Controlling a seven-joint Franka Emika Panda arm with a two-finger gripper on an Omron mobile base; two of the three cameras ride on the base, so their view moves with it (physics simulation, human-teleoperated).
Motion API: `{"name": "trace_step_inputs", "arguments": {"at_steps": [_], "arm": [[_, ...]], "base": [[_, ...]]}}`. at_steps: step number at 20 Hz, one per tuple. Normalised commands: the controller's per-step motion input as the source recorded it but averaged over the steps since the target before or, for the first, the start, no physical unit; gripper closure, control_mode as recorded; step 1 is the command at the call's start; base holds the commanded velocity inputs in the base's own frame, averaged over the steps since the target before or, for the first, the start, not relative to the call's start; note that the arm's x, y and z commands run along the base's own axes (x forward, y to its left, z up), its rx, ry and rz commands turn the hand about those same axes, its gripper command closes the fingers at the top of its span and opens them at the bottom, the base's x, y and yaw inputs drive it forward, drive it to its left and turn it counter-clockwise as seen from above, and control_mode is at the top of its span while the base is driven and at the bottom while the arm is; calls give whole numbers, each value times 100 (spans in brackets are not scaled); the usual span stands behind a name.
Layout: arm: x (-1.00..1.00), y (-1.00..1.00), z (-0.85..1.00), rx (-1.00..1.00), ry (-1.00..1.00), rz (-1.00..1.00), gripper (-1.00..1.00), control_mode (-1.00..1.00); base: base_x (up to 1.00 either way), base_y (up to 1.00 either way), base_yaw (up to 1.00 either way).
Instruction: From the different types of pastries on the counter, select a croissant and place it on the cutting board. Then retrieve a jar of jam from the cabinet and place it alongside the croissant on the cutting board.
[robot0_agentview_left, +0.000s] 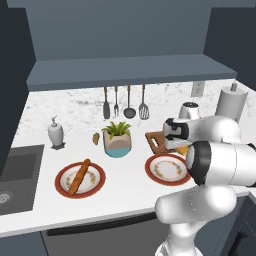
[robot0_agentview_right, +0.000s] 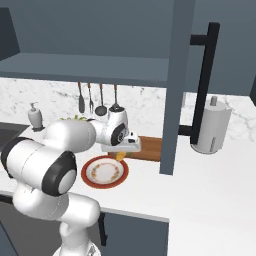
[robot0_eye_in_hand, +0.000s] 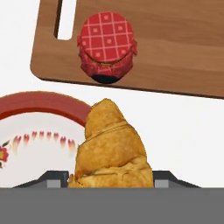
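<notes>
At the lower centre of the hand view, my hand (robot0_eye_in_hand: 111, 180) is pinching the croissant (robot0_eye_in_hand: 112, 148), raised above a red-rimmed plate (robot0_eye_in_hand: 39, 105) at lower left. It looks light and flaky, so grip the middle gently. Above, the jam jar (robot0_eye_in_hand: 106, 46) stands on the cutting board (robot0_eye_in_hand: 175, 48). No writing is legible.

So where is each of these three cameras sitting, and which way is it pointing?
Left base view: behind the arm's left, facing forward and down over the counter; white arm at lower right.
Right base view: behind its right, over that counter; arm at lower left, gripper by the plate.
Hand view: on the hand, looking along the gripper at the held croissant, jam jar and board; dark fingertips at the bottom.
Shared: both base views show the utensils, plate and board.
</notes>
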Motion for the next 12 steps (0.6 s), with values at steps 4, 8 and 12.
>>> {"name": "trace_step_inputs", "arguments": {"at_steps": [4, 8, 12], "arm": [[21, -60, 51, 3, 13, 0, 100, -100], [29, -38, 15, 2, 5, 0, 100, -100], [3, -9, -1, 0, -3, 0, 100, -100]], "base": [[0, 0, 0], [0, 0, 0], [0, 0, 0]]}}
